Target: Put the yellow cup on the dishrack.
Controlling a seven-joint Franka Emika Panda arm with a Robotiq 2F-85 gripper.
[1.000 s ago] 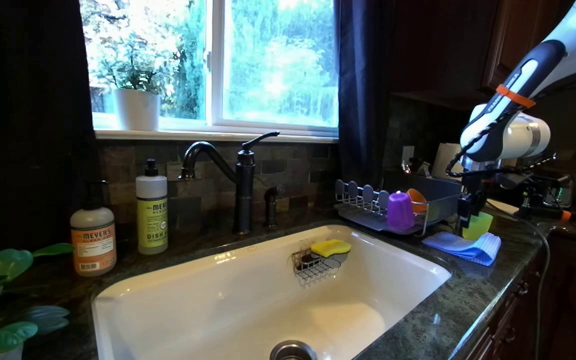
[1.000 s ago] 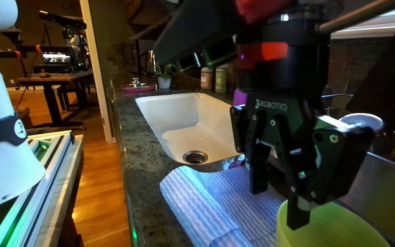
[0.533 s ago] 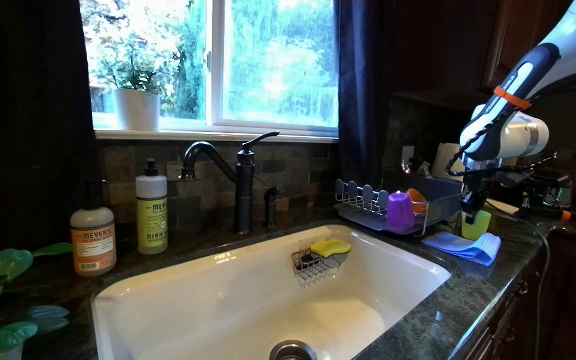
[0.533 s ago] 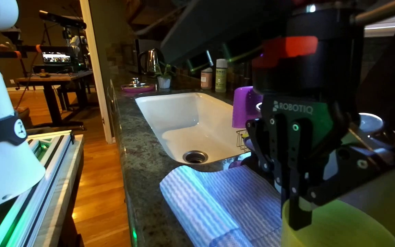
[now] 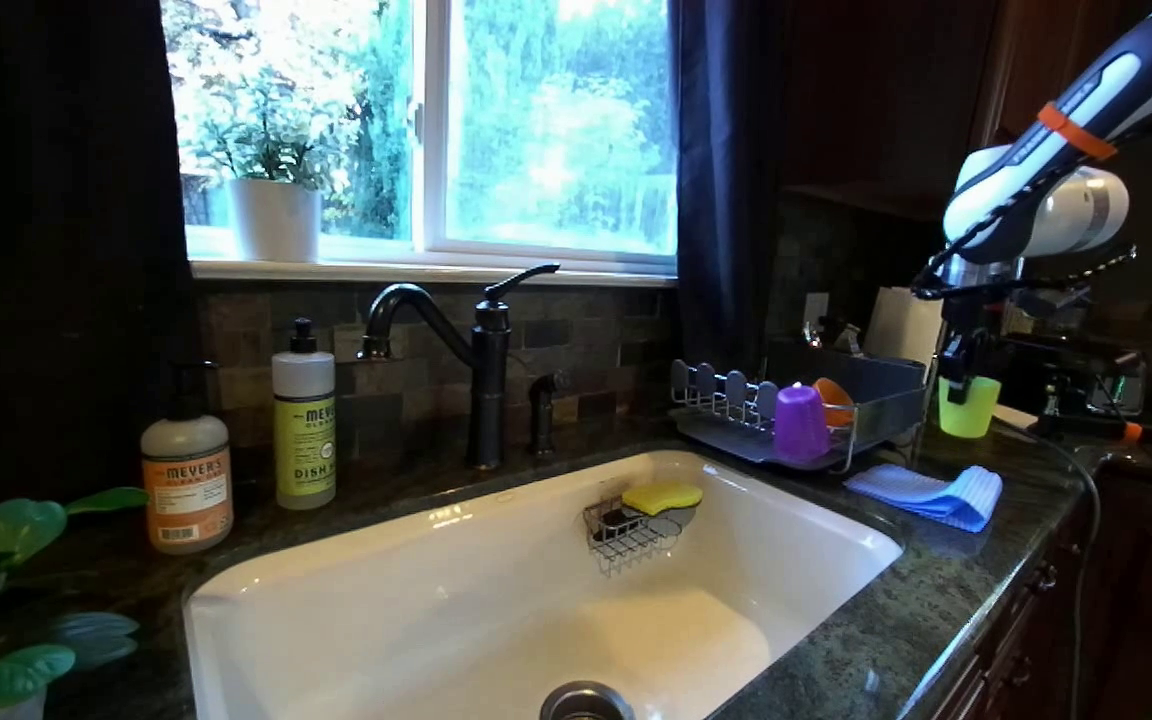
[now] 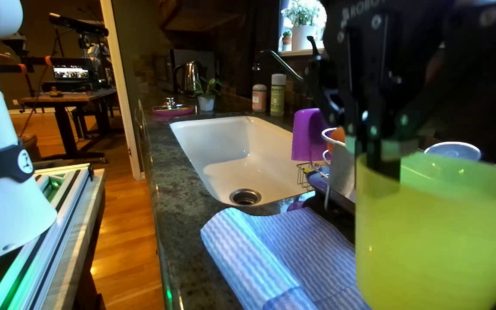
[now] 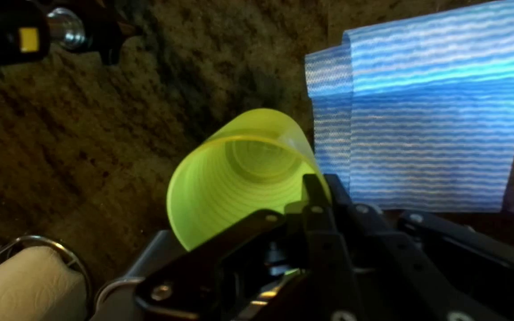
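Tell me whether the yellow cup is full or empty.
Empty: the wrist view looks into the yellow cup, showing bare inner walls and its ringed bottom.

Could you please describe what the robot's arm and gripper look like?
The arm is white and black, with an orange band and a dark twisted cable along it. The gripper is black and jointed, with slim squared fingers, round metallic screw heads and pale lettering beginning ROBO.

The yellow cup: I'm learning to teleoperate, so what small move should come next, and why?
Probably raise the yellow cup higher before moving it across: the gripper pinches the cup's rim, but in an exterior view the cup's base shows lower than the top edge of the dishrack, so crossing now might bump it.
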